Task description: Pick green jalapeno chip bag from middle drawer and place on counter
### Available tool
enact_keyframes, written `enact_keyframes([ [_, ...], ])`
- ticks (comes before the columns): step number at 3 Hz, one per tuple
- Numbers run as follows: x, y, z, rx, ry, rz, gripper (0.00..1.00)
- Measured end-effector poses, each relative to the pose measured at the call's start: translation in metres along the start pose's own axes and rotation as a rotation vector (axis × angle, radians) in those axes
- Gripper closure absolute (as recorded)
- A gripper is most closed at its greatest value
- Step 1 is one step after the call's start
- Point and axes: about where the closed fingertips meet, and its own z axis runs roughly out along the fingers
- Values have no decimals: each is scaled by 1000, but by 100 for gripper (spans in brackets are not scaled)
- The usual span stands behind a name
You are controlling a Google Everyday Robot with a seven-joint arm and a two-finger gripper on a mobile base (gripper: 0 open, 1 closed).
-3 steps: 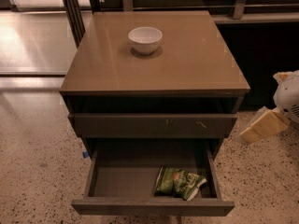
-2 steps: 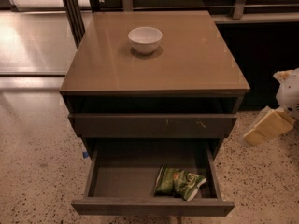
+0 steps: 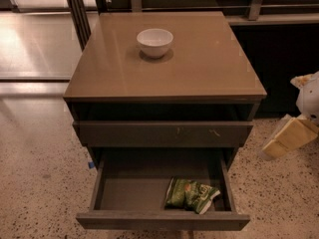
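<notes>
The green jalapeno chip bag [image 3: 191, 194] lies flat inside the middle drawer [image 3: 129, 190], at its front right. The drawer is pulled out towards me. The counter [image 3: 209, 59] is the glossy tan top of the cabinet above. My gripper [image 3: 288, 139] shows at the right edge as a tan part under a white arm segment [image 3: 308, 97]. It hangs beside the cabinet at drawer height, well right of the bag and apart from it, and holds nothing that I can see.
A white bowl [image 3: 155, 42] stands on the counter near its back middle. A closed drawer front with pale scratches [image 3: 164, 133] sits above the open drawer. Speckled floor [image 3: 40, 183] surrounds the cabinet. Dark shelving and metal posts [image 3: 77, 9] stand behind.
My gripper has drifted slightly down and to the right at the frame's right edge. The bag, drawer and bowl have not moved.
</notes>
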Motion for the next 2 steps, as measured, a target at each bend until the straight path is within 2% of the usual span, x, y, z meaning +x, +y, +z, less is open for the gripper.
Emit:
enact_keyframes([
  [1,0,1,0,8,1,5,0],
  [2,-3,9,26,-28,-25,30,0],
])
